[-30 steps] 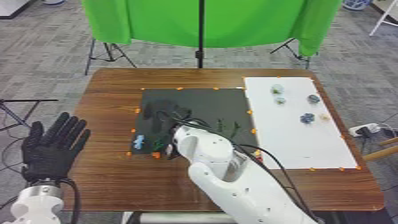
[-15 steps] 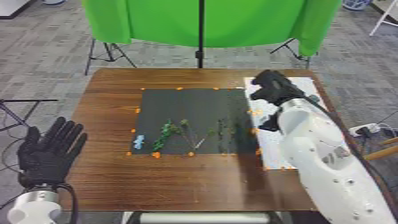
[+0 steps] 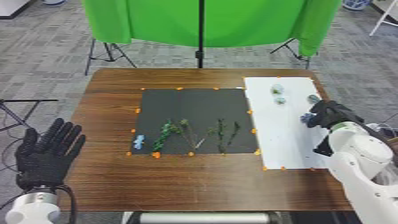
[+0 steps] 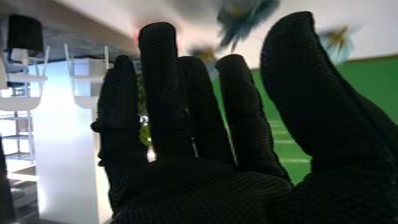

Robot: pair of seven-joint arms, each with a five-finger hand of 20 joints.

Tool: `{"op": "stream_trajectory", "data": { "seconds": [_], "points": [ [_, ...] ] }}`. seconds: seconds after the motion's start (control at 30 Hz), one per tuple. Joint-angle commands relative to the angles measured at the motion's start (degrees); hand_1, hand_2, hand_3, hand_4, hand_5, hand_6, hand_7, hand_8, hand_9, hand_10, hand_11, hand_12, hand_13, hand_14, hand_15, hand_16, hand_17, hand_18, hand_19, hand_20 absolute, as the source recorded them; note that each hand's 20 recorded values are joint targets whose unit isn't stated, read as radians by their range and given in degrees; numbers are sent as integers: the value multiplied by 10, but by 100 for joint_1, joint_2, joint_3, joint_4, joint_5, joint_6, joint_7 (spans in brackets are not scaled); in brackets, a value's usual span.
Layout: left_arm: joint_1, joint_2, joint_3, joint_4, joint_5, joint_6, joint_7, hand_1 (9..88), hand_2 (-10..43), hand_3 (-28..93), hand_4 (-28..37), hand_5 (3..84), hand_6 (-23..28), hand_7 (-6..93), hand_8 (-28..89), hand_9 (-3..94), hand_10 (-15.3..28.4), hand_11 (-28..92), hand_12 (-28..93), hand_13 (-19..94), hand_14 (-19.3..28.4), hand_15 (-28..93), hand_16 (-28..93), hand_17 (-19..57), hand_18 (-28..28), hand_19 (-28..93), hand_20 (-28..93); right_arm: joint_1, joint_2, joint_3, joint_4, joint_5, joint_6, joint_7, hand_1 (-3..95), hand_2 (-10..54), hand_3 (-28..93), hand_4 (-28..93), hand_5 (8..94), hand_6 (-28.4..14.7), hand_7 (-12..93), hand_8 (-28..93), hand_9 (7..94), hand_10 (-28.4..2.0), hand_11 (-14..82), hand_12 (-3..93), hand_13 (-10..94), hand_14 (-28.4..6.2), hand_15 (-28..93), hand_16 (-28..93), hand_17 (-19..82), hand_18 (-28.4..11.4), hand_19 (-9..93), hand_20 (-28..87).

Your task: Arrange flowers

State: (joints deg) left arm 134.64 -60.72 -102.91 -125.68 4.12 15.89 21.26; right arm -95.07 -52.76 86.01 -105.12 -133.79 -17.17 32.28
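The right hand (image 3: 335,116) is over the right part of the white sheet (image 3: 289,135), beside a dark blue flower (image 3: 307,118). In the right wrist view the right hand (image 4: 209,185) has straight fingers and holds nothing; a bluish flower (image 4: 244,17) and a pale one (image 4: 338,45) are beyond its fingertips. Two pale flowers (image 3: 277,89) and a grey-green one (image 3: 314,99) lie farther back on the sheet. Green stems (image 3: 165,132) and a light blue piece (image 3: 139,142) lie on the black mat (image 3: 191,105). The left hand (image 3: 44,155) is open, palm up, left of the table.
The brown table (image 3: 195,185) has orange markers (image 3: 156,155) around the mat and sheet. A green cloth (image 3: 213,25) hangs on a stand behind it. Chair legs and a cable are at the right.
The right hand has moved from the mat across the white sheet to its right side, uncovering the stems. The left hand has shifted slightly.
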Motion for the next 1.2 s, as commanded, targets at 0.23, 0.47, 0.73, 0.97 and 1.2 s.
{"op": "stream_trajectory", "data": {
  "seconds": [0.23, 0.47, 0.73, 0.97, 1.2],
  "points": [
    [-12, -21, 100, 19, -32, 72, -64, 279, 130, 679, -283, 503, 96, 96, -87, 445, 144, 177, 111, 381, 140, 284, -37, -40, 140, 352, 145, 289, -200, -476, 432, -228, 136, 8, 569, -95, 649, -283, 568, 1, 129, -119, 595, -117, 130, 154, 580, -101, 502, 282, 247, -208, 768, 412],
    [42, -31, 73, 1, -33, 35, -27, 278, 130, 680, -283, 503, 96, 96, -86, 446, 144, 179, 111, 381, 140, 284, -37, -41, 140, 353, 145, 125, -141, -471, 266, -250, 740, -22, 658, -95, 585, -283, 728, 15, 163, -18, 801, -103, 60, 334, 660, -82, 467, 409, 277, -196, 768, 432],
    [47, -24, 52, -16, -26, 20, -22, 278, 130, 679, -283, 503, 96, 95, -86, 445, 145, 178, 111, 382, 140, 285, -37, -41, 141, 353, 145, 323, -106, -781, -441, -119, 984, -272, 645, -95, 616, -283, 767, 15, 163, -4, 831, -101, 56, 344, 676, -84, 461, 411, 286, -196, 770, 435],
    [47, -6, 52, -7, -42, 27, -25, 277, 130, 679, -283, 501, 96, 94, -86, 446, 144, 177, 112, 381, 141, 283, -36, -41, 141, 353, 145, 1329, -660, -1923, -722, -62, 1074, -912, 641, -95, 619, -283, 769, 13, 157, -1, 832, -103, 53, 344, 677, -84, 461, 410, 288, -198, 772, 436],
    [-88, 43, 170, 34, -29, -10, -65, 278, 130, 677, -283, 501, 95, 94, -86, 446, 143, 177, 111, 382, 141, 284, -36, -41, 141, 353, 145, 2432, -1934, -3168, 386, -341, 834, -1575, 640, -95, 617, -283, 762, 11, 148, 3, 825, -102, 51, 343, 674, -83, 462, 408, 287, -198, 773, 437]
  ]
}}
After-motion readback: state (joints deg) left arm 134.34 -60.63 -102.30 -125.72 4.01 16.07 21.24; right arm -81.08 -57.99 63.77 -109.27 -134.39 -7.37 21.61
